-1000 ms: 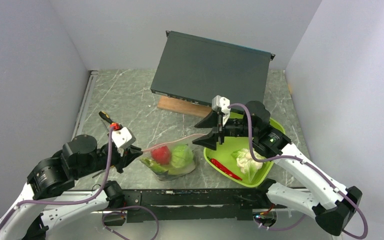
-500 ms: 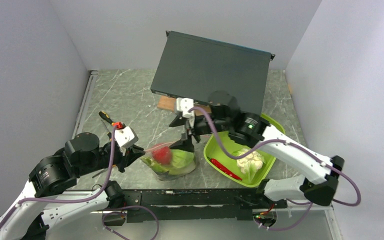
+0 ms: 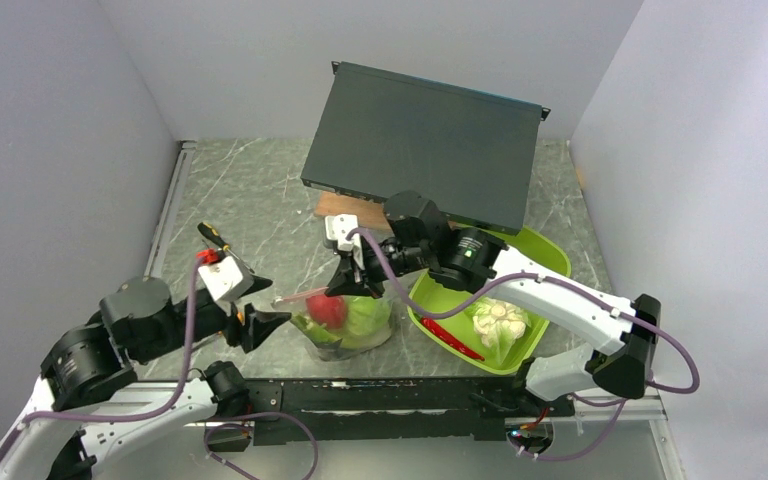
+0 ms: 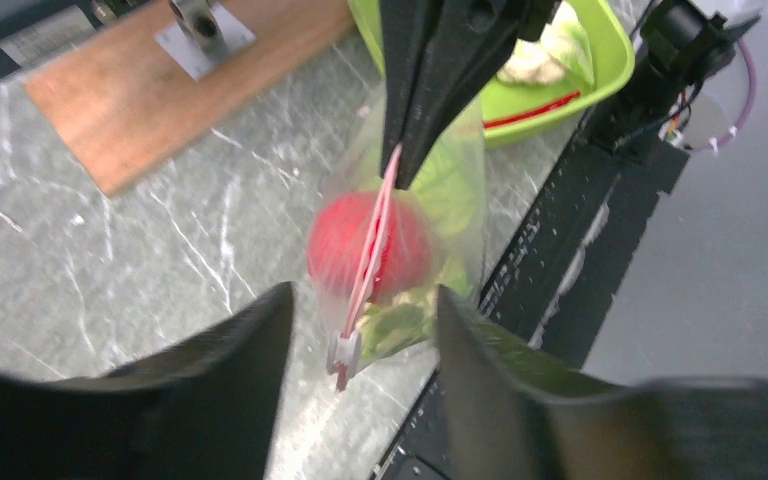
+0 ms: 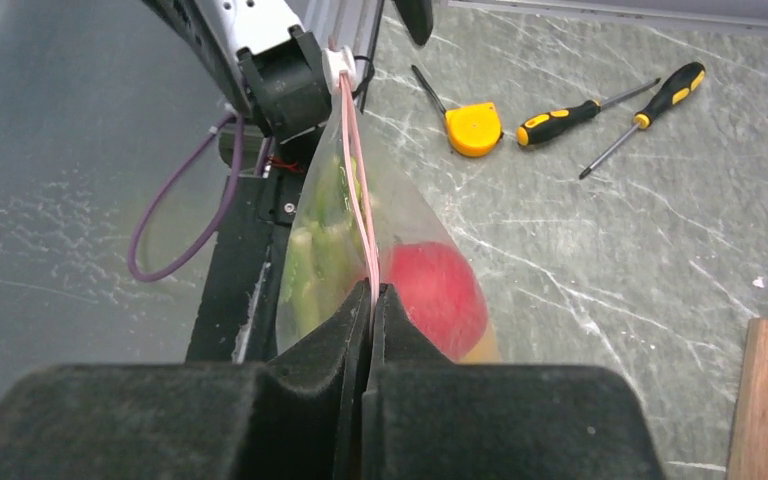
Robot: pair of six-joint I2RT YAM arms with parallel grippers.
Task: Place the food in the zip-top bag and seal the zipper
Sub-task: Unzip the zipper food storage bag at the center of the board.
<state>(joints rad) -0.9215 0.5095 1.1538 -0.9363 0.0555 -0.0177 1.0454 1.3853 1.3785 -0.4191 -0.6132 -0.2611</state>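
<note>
Sealing is in hand: your right gripper clamps the zipper atop the zip-top bag at 6 o'clock on the table; your left gripper gapes wide off the strip's 9 o'clock end; next, I judge, run the pinch along that way.

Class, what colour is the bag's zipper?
The zipper is pale pink, clearest in the right wrist view.

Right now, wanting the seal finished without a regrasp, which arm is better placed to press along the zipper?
Right. The right hand is shut on the zipper, with the pink strip running straight ahead of it. The left hand is open by the end of the zip-top bag, gripping nothing.
</note>
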